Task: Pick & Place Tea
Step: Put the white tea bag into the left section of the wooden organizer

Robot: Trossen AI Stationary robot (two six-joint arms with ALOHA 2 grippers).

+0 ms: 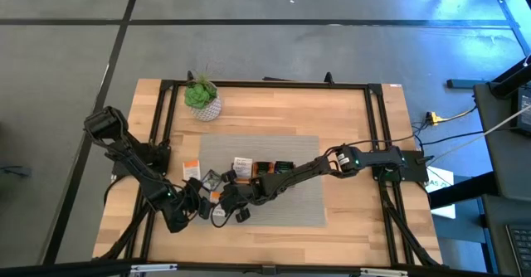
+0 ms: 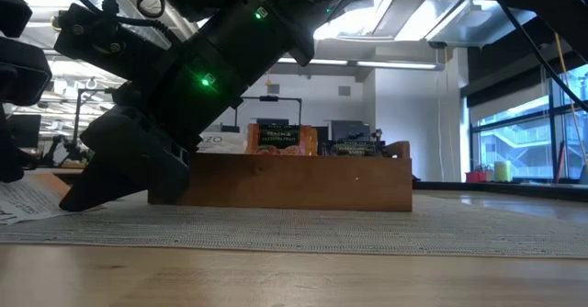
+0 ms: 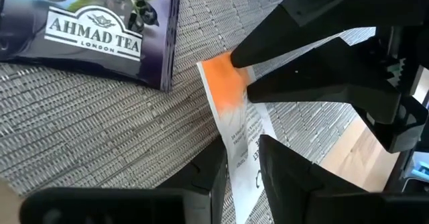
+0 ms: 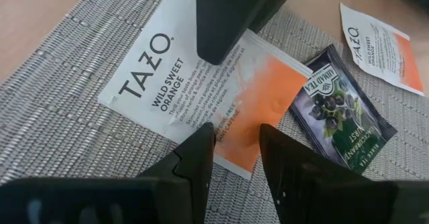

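A white-and-orange tea sachet (image 4: 181, 76) lies on the grey mat (image 1: 290, 202) near the table's left front. My two grippers face each other over it. My right gripper (image 4: 236, 133), reaching in from the right, stands slightly open with its fingertips over the sachet's orange end. My left gripper (image 3: 242, 150) is also slightly open, and the sachet's white end (image 3: 244, 163) shows in the gap between its fingers. A dark sachet (image 4: 342, 110) lies flat on the mat close by, and another white-and-orange one (image 4: 382, 46) lies mostly on the bare wood at the mat's left edge. The wooden tray (image 2: 303, 183) holds more sachets. My right gripper comes slanting down from the table's right. Its two fingertips (image 4: 204, 133) stand side by side on the sachet's orange end (image 4: 238, 153), a corner of which shows between them. My left gripper has a finger (image 4: 224, 36) over the sachet's opposite edge. I cannot tell whether it touches.
A small green plant in a white pot (image 1: 202, 97) stands at the table's far left. The tray (image 1: 270, 171) sits on the mat just beyond the grippers. More sachets (image 1: 192, 167) lie left of it. Bare wood runs along the near edge and the right side.
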